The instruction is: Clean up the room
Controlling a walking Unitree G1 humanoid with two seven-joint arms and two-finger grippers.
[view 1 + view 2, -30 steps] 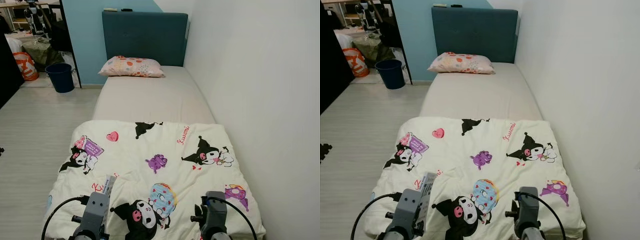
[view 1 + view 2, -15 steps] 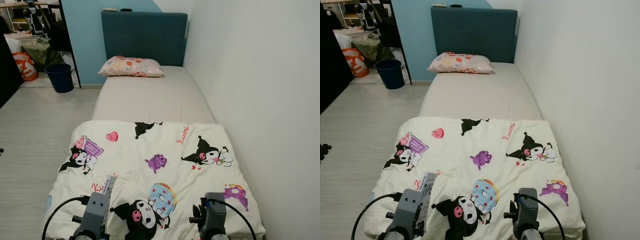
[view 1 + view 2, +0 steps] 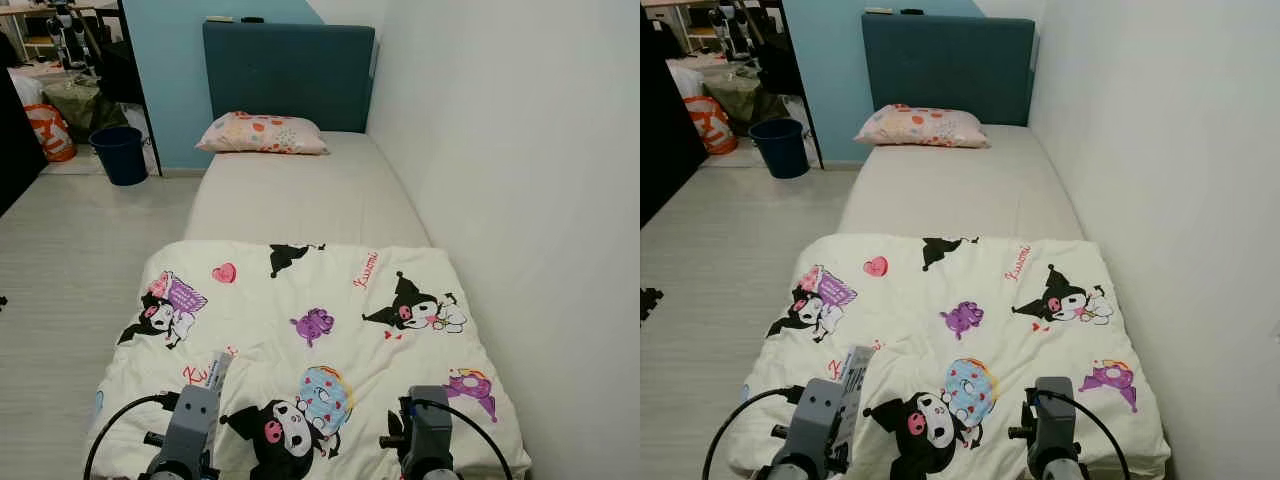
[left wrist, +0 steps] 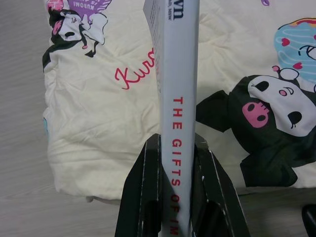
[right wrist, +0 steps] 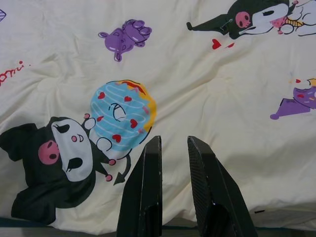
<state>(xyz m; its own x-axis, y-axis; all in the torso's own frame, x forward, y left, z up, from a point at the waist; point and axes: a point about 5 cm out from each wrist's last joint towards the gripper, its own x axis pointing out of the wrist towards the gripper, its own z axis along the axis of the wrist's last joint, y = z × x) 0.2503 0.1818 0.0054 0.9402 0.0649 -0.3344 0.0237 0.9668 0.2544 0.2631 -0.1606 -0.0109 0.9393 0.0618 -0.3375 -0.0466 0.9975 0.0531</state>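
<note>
A grey-spined book (image 4: 175,98) with red lettering stands on edge between the fingers of my left gripper (image 4: 177,140), which is shut on it; in the eye views the book (image 3: 218,368) pokes up above the left wrist. It hangs over the foot of a cream cartoon-print blanket (image 3: 320,300) that covers the near half of the bed. My right gripper (image 5: 174,140) hovers over the same blanket, its fingers a narrow gap apart with nothing between them.
The bare mattress (image 3: 300,195) runs to a patterned pillow (image 3: 262,133) and a teal headboard (image 3: 288,70). A white wall (image 3: 520,200) borders the bed's right side. Pale floor (image 3: 80,250) lies to the left, with a dark blue bucket (image 3: 118,154) and an orange bag (image 3: 45,130) far back.
</note>
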